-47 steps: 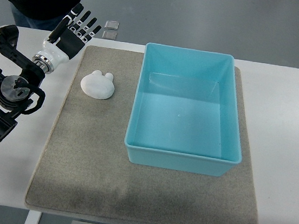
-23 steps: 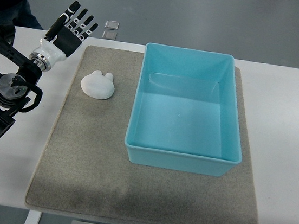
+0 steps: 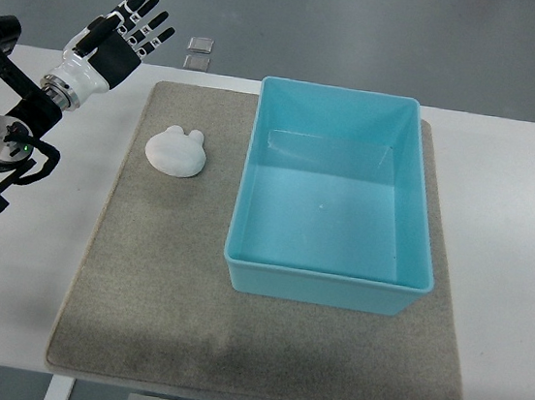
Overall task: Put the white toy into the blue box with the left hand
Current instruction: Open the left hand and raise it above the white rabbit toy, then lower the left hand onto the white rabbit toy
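The white toy, a flat rabbit-like shape, lies on the grey mat left of the blue box. The box is open on top and holds nothing. My left hand hovers over the table's back left corner, up and to the left of the toy and apart from it. Its fingers are spread and hold nothing. The right arm is not in view.
The mat lies on a white table. Two small square tiles lie on the floor behind the table's back edge. The left arm's black joints sit over the table's left edge.
My left hand has drawn back and to the left, further from the toy. The person standing at the back left has left the view. The toy and box have not moved.
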`<state>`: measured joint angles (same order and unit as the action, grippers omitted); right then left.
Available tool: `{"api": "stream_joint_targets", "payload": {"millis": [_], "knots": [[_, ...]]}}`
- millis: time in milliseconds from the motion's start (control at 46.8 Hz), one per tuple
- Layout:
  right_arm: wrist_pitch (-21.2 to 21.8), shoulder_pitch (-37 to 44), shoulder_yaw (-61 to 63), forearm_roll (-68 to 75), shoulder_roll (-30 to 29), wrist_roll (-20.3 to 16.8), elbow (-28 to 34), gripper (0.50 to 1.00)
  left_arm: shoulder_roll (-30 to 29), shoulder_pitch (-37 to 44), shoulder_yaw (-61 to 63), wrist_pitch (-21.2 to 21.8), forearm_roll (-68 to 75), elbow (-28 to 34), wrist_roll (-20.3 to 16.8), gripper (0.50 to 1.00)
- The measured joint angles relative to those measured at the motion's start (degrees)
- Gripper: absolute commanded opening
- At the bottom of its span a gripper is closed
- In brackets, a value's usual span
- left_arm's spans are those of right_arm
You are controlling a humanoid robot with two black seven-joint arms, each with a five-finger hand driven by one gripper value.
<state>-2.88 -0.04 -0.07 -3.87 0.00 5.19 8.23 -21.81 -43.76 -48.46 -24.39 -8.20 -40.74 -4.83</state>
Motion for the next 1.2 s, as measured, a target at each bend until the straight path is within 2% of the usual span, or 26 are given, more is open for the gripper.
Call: {"api": "stream_joint_targets", "payload": {"millis": [171,534,833,1004,1196], "knots": [[0.0,0.0,0.0,0.0,0.0,0.0,0.0,0.936,-2.6,-1.2,0.6,0.0,12.3,1.2,-0.5,0.996],[0.0,0.0,0.0,0.0,0.0,0.0,0.0,0.936,-3.1,-1.2,4.2,0.1,15.3,0.8,0.5,0.994],[0.0,0.0,0.0,0.0,0.0,0.0,0.0,0.936,-7.9,-1.0,3.7,0.6,30.4,-6.7,-0.3,0.99],[0.0,0.0,0.0,0.0,0.0,0.0,0.0,0.936,-9.1,-0.9,3.6,0.9,33.7,-9.0,-0.4,0.994],[0.0,0.0,0.0,0.0,0.0,0.0,0.0,0.936,-10.0,-1.2,3.7,4.0,41.1,-11.9,-0.4,0.994]]}}
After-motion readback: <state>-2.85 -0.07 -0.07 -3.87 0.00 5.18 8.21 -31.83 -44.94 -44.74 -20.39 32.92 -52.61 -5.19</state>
